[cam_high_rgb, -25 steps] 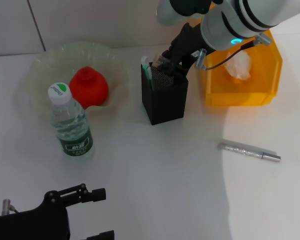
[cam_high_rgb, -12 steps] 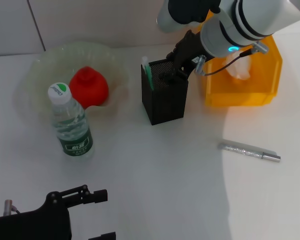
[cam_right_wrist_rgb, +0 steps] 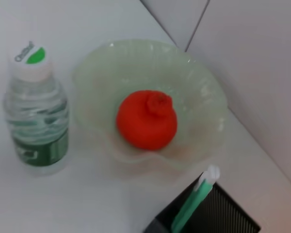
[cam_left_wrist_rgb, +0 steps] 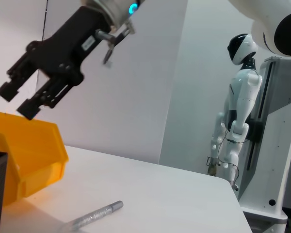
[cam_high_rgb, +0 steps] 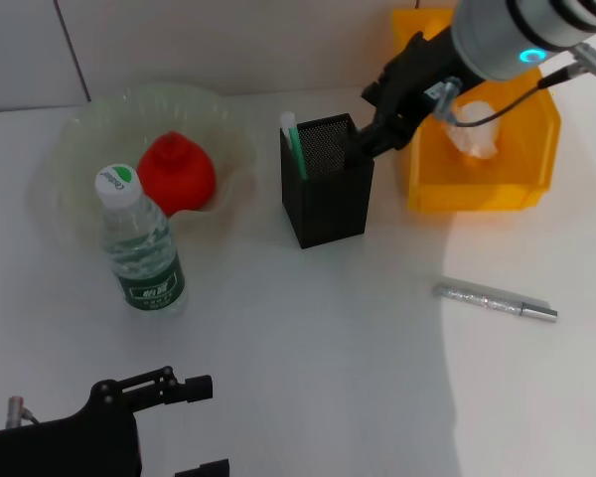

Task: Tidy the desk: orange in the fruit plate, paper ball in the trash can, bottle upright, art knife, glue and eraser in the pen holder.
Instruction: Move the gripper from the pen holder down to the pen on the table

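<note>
Table [cam_high_rgb: 308,348]: one, white, smooth, matte.
Fruit plate: one translucent pale-green plate with a wavy rim [cam_high_rgb: 79,124], at the far left of the table.
Orange: one glossy red-orange round fruit with a knobbed top [cam_high_rgb: 177,172], lying in the plate.
Bottle: one clear plastic water bottle with a white-and-green cap and green label [cam_high_rgb: 139,243], upright, just in front of the plate.
Pen holder: one black square mesh-walled box [cam_high_rgb: 326,194], mid-table, between plate and bin.
Holder contents: one green stick with a white cap [cam_high_rgb: 294,149] leaning in the near-left corner; anything deeper cannot be made out.
Trash can: one yellow rigid plastic bin with an open front lip [cam_high_rgb: 477,189], just right of the holder.
Paper ball: one crumpled white wad [cam_high_rgb: 475,134], inside the bin.
Art knife: one slim silvery cylindrical tool [cam_high_rgb: 495,301], lying flat on the table, well in front of the bin.
Right gripper [cam_high_rgb: 370,142]: black, above the holder's far-right corner; fingers [cam_left_wrist_rgb: 34,104] apart, nothing between them.
Left gripper [cam_high_rgb: 184,422]: black, low at the near-left edge of the table; fingers apart.
</note>
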